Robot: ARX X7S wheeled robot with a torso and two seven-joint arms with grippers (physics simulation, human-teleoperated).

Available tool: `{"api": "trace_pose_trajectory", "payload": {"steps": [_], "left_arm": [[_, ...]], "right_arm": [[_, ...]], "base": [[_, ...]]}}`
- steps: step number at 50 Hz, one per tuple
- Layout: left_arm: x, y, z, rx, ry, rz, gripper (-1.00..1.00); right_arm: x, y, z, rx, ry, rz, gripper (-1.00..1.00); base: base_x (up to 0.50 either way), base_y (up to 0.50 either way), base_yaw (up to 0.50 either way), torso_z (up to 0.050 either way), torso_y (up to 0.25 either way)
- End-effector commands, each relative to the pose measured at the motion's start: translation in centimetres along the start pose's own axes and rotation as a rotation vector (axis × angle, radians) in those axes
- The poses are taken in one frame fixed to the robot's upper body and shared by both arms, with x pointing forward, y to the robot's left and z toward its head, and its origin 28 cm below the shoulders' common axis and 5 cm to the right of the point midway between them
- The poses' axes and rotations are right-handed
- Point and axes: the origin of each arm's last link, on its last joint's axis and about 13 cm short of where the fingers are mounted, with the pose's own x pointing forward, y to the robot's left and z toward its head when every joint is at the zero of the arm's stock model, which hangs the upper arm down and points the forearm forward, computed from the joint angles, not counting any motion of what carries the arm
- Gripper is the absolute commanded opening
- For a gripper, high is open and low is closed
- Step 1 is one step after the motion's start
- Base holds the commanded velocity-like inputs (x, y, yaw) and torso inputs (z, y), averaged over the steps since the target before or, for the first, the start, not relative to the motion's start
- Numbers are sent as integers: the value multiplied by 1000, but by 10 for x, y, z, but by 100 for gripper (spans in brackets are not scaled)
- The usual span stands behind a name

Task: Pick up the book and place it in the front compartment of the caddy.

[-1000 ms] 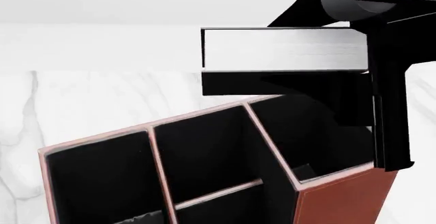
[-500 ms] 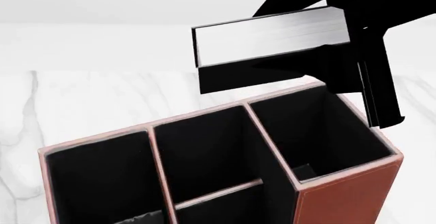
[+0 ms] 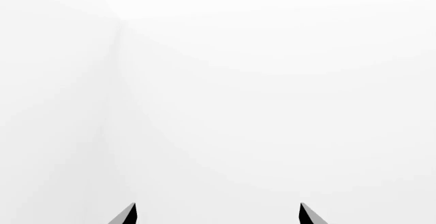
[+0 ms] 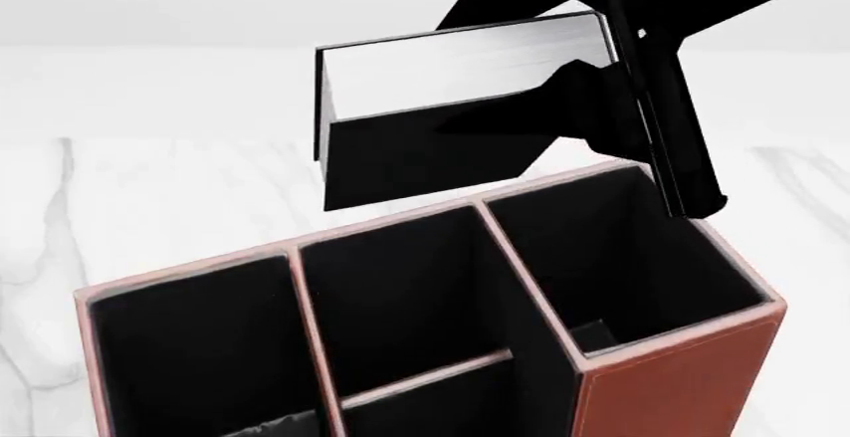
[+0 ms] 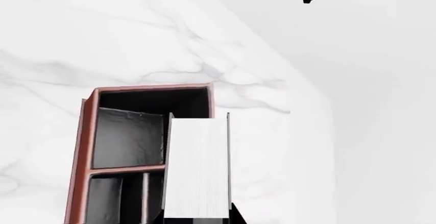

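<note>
Two views catch the book [image 4: 459,109]: the head camera shows it tilted in the air above the caddy's [image 4: 678,382] far rim, gripped at one end by the right gripper [image 4: 638,89], jaws closed on it. The right wrist camera looks down its white page edge [image 5: 197,165] onto the caddy [image 5: 85,147] on the marble table [image 5: 102,40]. The left wrist camera shows only the left gripper [image 3: 216,215], fingertips wide apart before blank white. No writing anywhere. The caddy's visible cells look dark; contents cannot be made out.
</note>
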Motion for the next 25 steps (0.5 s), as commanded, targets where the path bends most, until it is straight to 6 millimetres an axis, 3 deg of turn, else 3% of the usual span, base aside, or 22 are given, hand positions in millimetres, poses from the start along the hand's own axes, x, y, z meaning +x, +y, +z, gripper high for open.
{"api": "trace_pose_trajectory", "payload": {"steps": [1,25], "left_arm": [[0,0,0,1,0,0,100],[0,1,0,-2,2,5,100]], "right_arm": [[3,-7,-7,26,-23,2,-100],[20,-12,-33,121,-17,67,-100]], "base": [[0,0,0,0,0],[0,0,0,0,1]]}}
